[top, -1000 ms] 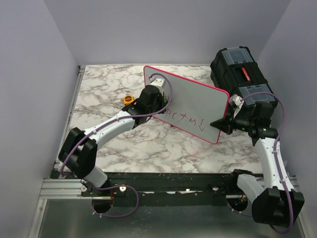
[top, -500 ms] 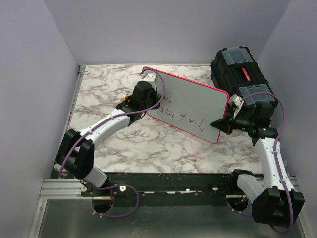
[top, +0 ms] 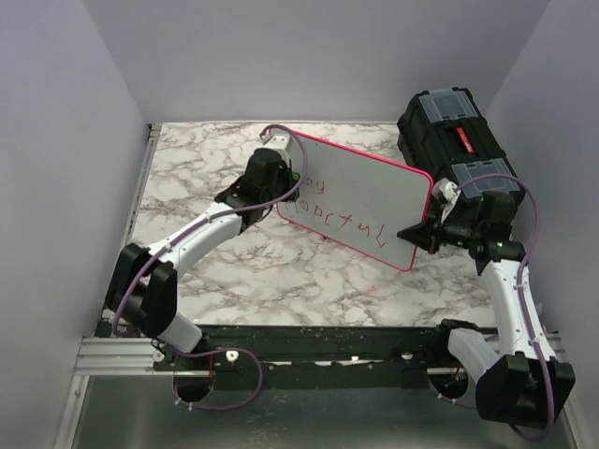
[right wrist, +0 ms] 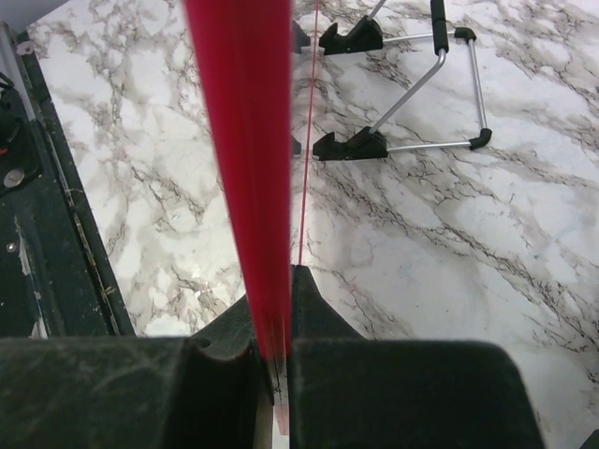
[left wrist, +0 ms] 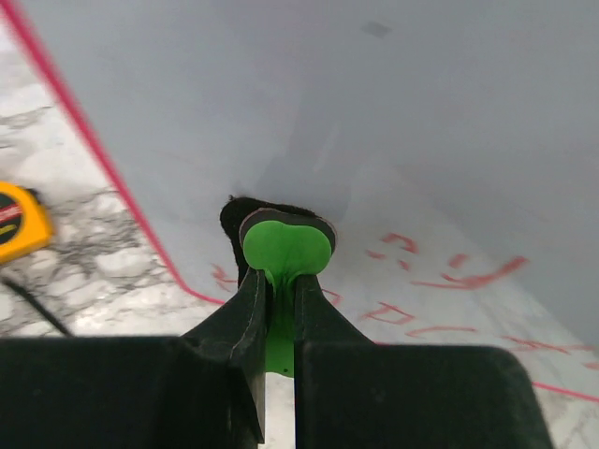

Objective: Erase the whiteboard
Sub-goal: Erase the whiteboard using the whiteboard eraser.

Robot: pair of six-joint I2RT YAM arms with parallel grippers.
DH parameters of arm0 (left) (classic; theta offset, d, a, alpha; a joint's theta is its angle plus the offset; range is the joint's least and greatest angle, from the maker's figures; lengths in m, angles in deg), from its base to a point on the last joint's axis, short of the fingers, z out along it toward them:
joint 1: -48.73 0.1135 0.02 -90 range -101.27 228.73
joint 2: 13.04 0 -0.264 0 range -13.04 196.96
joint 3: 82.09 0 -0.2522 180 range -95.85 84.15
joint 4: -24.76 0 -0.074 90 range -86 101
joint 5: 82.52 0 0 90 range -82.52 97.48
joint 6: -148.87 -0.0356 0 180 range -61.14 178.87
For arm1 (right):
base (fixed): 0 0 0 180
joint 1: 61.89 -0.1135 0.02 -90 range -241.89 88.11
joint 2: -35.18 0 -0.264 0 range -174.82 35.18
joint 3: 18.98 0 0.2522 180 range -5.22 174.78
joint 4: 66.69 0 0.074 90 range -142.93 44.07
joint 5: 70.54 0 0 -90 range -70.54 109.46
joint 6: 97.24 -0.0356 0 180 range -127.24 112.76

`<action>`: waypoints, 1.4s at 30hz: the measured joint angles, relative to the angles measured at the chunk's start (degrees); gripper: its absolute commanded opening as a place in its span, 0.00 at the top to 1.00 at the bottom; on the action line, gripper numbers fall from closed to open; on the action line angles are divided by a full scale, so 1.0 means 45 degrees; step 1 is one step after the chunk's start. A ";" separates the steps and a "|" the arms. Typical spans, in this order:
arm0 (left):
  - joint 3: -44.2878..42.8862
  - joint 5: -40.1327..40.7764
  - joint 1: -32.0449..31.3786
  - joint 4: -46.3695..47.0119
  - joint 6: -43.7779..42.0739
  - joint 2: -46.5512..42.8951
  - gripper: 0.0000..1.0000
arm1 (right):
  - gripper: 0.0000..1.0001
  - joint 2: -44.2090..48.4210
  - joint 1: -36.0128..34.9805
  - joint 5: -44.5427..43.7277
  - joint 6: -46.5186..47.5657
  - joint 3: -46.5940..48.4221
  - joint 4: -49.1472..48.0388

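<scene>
- The whiteboard (top: 370, 192) is held tilted above the table's middle and right part, with its written face turned toward the arms.
- Red lettering (top: 344, 220) is seen along the lower part of the board, with a few more strokes near its left end.
- The board is edged by a thin pink-red rim (right wrist: 245, 168), which fills the middle of the right wrist view.
- The right gripper (top: 417, 233) is clamped on that rim at the board's near right corner; its jaws are pressed flat against the edge with no gap showing.
- The left gripper (left wrist: 280, 285) is closed tight on the green handle of an eraser (left wrist: 285, 245).
- The eraser's black felt pad is laid against the white face near the board's left end, close to the rim and just above the letters there.
- A wire frame (right wrist: 426, 94) with black feet is seen on the table behind the board; whether it is fixed to the board cannot be told.
- A yellow tape measure (left wrist: 19, 220) is lying on the table just left of the board's edge.
- The marble-patterned table (top: 281, 271) is left bare in front of the board.
- A black toolbox (top: 454, 131) is placed at the back right, just beside the board's right end.
</scene>
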 measured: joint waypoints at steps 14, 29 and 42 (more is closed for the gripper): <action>0.0155 0.0194 -0.1059 0.0112 0.0253 -0.0058 1.00 | 1.00 -0.0005 0.0000 0.0019 -0.0097 0.0000 0.0087; 0.0170 0.0112 -0.0777 0.0078 0.0311 0.0034 1.00 | 0.99 0.0000 0.0000 0.0015 -0.0073 0.0000 0.0083; 0.0185 -0.0049 0.0350 0.0049 0.0253 0.0063 1.00 | 1.00 0.0000 0.0000 0.0010 0.0039 0.0000 0.0019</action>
